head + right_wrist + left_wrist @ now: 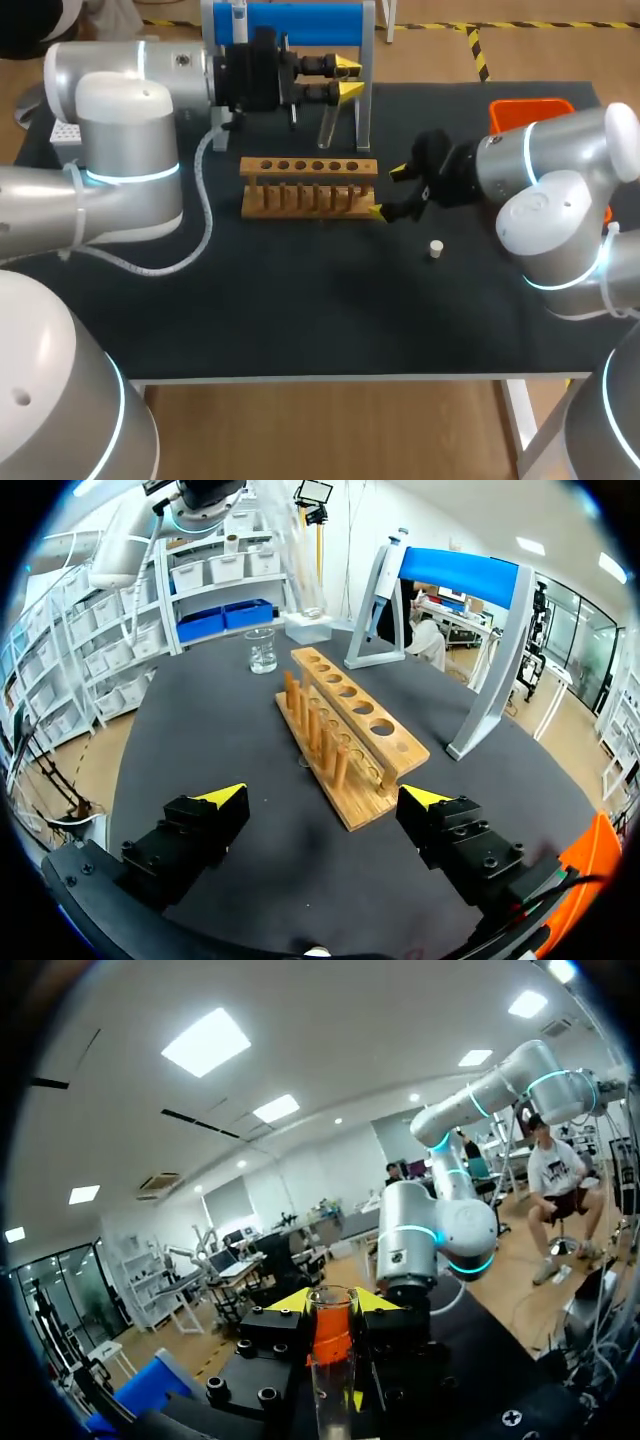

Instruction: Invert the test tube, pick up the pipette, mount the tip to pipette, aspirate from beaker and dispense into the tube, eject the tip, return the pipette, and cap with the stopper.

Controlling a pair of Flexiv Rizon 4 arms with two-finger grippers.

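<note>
Test tube [332,1360]: clamped between the yellow tips of our left gripper [349,80], gripped close to one end. The left wrist view shows its long axis upright, crosswise to the fingers, with the body hanging below the tips. The end at the tips looks like the open rim, but we can't be sure. In the head view we can pick out the glass only faintly.

The left gripper points sideways across the table, up beside the blue stand [300,22], on the far side of the rack [310,167]. So the rack holes lie below the tube and toward us. Our guess at the next move: seat it in a hole. The axis is vertical, so it only needs lining up over one.

Right gripper [387,192]: fingers wide apart, empty, just off the rack's right end. The stopper [436,248] sits on the table [300,320] near it.
</note>
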